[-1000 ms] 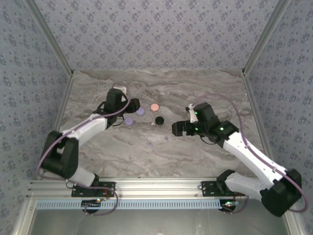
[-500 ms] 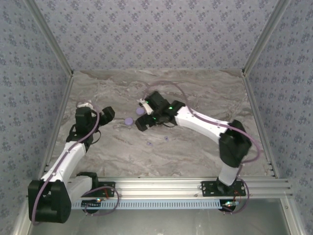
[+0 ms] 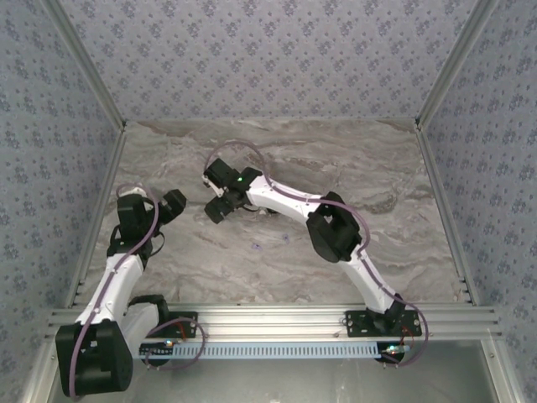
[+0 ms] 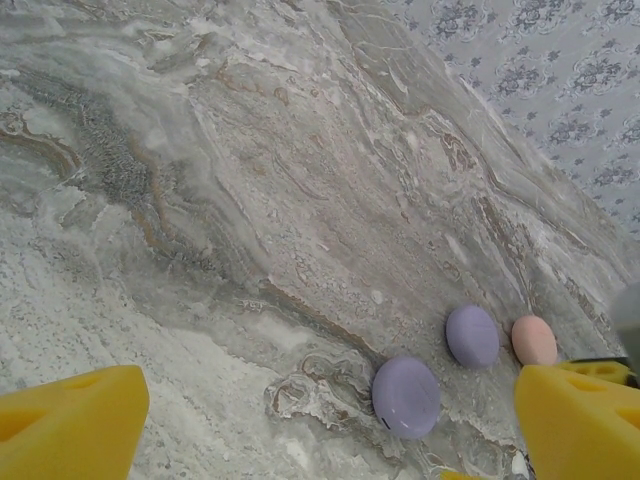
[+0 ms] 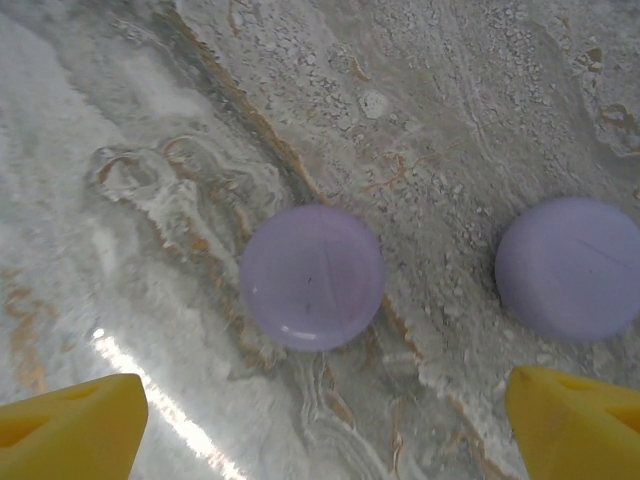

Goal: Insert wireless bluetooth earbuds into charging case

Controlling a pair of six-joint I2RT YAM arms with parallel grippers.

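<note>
Marble table (image 3: 377, 168) runs across the overhead view. On its bare lower middle lie two tiny lavender specks that I take for earbuds (image 3: 256, 246), loose on the stone and well apart from both arms' fingers. The right gripper (image 3: 220, 210) reaches over to the left of centre. The left gripper (image 3: 174, 204) sits at the left of the frame, near the right one but not touching it.

From the left wrist, the left gripper (image 4: 320, 440) stands wide open, with a yellow fingertip in each lower corner and nothing held between them. At lower right sits a lavender case (image 4: 405, 396), with a second lavender case (image 4: 472, 335) just beside it and a pink case (image 4: 534, 340) next along. All three look shut.

From the right wrist, the right gripper (image 5: 320, 430) is likewise spread wide and empty. It hovers over the lavender case (image 5: 312, 277) at centre, and the second lavender case (image 5: 570, 268) is at the right edge.

By my reading, none of the task is done: no case shows as open, and no earbud is held or seated. What remains is to open a case, pick up each earbud and set it inside.
</note>
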